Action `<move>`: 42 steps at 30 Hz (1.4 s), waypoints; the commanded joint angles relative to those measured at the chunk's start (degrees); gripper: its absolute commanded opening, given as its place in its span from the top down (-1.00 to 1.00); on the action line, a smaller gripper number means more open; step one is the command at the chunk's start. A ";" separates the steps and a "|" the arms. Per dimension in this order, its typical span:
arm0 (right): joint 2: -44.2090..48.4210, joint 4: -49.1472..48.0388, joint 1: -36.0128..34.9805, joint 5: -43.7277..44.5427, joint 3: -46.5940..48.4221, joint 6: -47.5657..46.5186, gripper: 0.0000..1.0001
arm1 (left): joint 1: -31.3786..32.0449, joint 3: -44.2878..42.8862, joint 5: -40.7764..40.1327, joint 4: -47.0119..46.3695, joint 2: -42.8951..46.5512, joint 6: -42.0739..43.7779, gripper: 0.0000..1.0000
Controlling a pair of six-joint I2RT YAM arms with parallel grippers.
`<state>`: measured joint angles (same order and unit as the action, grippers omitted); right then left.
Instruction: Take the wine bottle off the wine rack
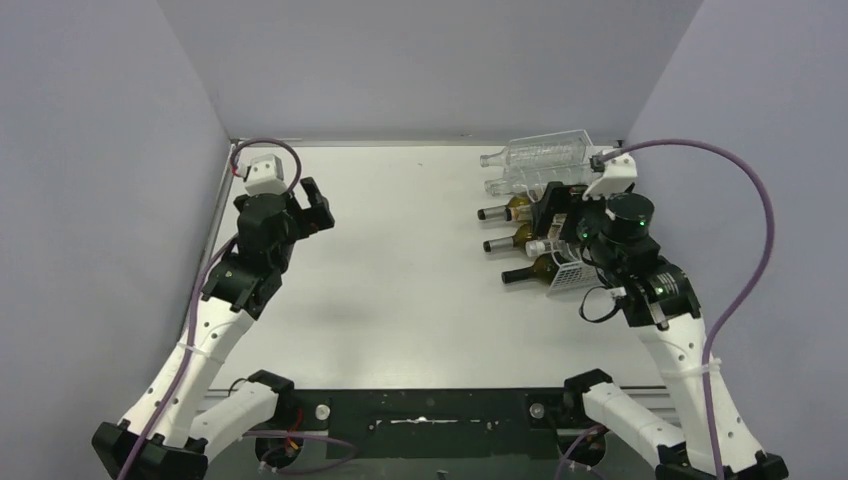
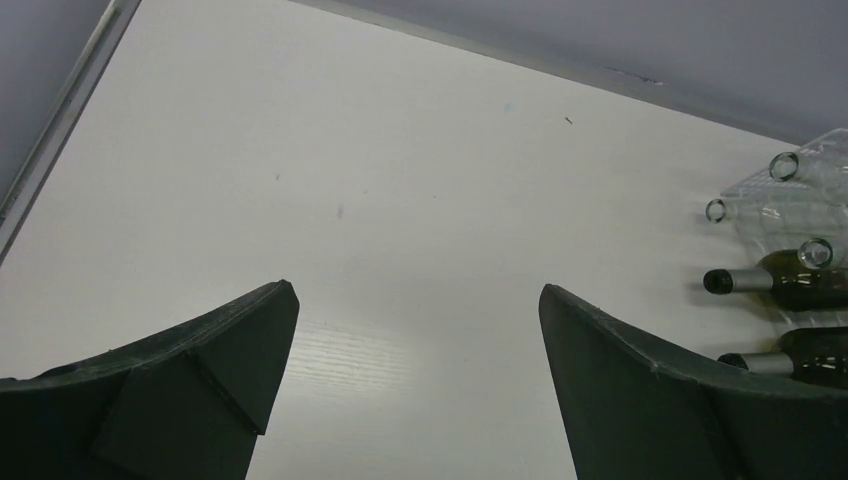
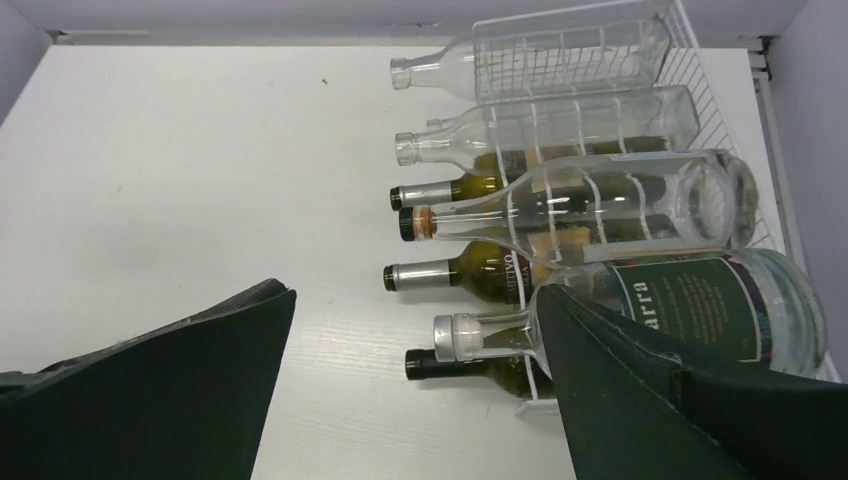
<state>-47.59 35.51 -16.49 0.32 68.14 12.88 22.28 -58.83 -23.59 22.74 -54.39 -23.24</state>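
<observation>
Far over at the right back corner of the surface (image 1: pixel 400 280), the right tool (image 3: pixel 417 300) hangs beside the wine rack (image 3: pixel 712 80). Its two dark fingers are spread wide with nothing between them. From overhead the arm hides most of the rack. Two clear bottles at the back, a corner of white grid and a few necks poking out to the left can be seen there.

The right wrist camera gives what that view cannot: bottles lying on their sides in layers, necks pointing left. Just ahead of the tool lies a dark wine bottle (image 3: pixel 470 272) with a silver cap. Its pale label carries letters that seem to end in "TIVO", though I cannot read the whole word. Close by the right finger (image 3: pixel 680 410) lies a clear bottle (image 3: pixel 690 305) with a green label showing "arra" in white. The finger cuts off the rest, and whether it touches the glass I cannot tell. Above those a corked clear bottle (image 3: pixel 640 200) rests across the darker ones. Two bare clear bottles (image 3: pixel 560 45) lie furthest from the tool, at the back of the rack.

The left tool (image 2: pixel 418 295) is well apart from all this, also gaping and holding nothing, with white surface under it. Its camera catches only bottle mouths and capped necks at the far right edge, with no labels. Only the overhead view shows the purple cables (image 1: pixel 760 230) looping from each wrist.
</observation>
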 commanded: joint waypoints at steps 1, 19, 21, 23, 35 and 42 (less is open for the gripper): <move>-3.57 -5.75 -5.26 8.15 -1.04 1.74 -0.95 | -3.00 4.48 5.82 -13.33 1.48 2.07 -0.88; -13.62 -8.64 -14.00 17.42 -1.17 -0.83 -0.95 | -6.84 12.27 14.02 -30.94 2.81 4.78 -0.88; -14.99 -7.55 -14.13 17.91 -0.01 -1.91 -0.95 | -6.76 12.25 13.97 -31.65 2.72 5.08 -0.88; -16.30 -6.41 -14.26 18.85 1.02 -3.39 -0.95 | -6.65 12.26 14.17 -32.41 2.79 5.25 -0.88; -20.46 -0.47 -13.53 25.94 5.46 -11.34 -0.95 | -5.18 12.10 13.95 -34.22 3.58 7.06 -0.88; -24.11 4.91 -6.28 21.05 11.49 -11.65 -0.95 | -4.40 12.07 13.46 -34.34 3.79 7.16 -0.88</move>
<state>-69.65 38.00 -27.81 23.66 73.58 2.11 17.41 -46.24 -10.24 -7.27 -51.70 -17.23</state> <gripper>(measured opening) 0.976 0.941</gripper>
